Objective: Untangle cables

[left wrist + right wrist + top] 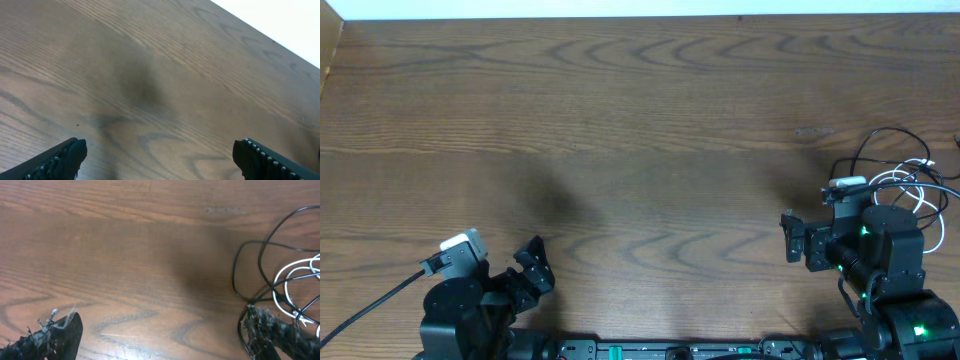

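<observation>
- A brown wood-grain table fills all the views, with a pale strip along its far edge.
- The cables are seen as one loose tangle on the table, on the right-hand side of the right gripper.
- The black cable is spread in wide loops that reach ahead of and beside the right-hand finger.
- The white cable is coiled in smaller loops inside the black ones, and the two are crossed over each other several times.
- In the right wrist view the tangle's near edge is overlapped by the tip of that finger; whether it is touched cannot be told.
- The right gripper's jaws are spread fully wide, and nothing is held between them; only bare wood is seen in the gap.
- The left gripper is also spread fully wide and is holding nothing, with bare table ahead of it.
- The left gripper is placed well apart from the cables, at the opposite near corner of the table.
</observation>
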Available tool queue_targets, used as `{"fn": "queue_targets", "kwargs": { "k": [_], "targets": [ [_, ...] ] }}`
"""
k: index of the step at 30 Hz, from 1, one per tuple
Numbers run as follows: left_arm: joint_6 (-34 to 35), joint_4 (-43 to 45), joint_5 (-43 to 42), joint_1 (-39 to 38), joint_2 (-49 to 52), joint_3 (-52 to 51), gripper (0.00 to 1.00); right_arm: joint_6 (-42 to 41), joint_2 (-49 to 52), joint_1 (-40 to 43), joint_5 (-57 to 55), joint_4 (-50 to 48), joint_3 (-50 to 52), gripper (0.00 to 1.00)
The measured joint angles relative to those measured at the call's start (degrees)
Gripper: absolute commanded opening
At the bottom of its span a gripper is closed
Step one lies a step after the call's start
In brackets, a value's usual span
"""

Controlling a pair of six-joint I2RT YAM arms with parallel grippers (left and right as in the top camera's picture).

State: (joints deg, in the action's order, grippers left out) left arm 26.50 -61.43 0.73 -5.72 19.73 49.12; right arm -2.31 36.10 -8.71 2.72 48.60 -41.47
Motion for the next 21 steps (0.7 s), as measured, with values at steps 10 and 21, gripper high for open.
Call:
{"fn": "queue_targets", "kwargs": {
  "k": [10,21],
  "targets": [
    [0.0,-0.07,0.0,0.0,0.0,0.0,0.98,0.0,0.0,0.0,0.0,1.29,0.0,0.99],
    [0.0,-0.07,0.0,0.0,0.0,0.0,0.98,0.0,-1.79,-0.04,-0.2,1.27,1.07,0.99]
  ]
}}
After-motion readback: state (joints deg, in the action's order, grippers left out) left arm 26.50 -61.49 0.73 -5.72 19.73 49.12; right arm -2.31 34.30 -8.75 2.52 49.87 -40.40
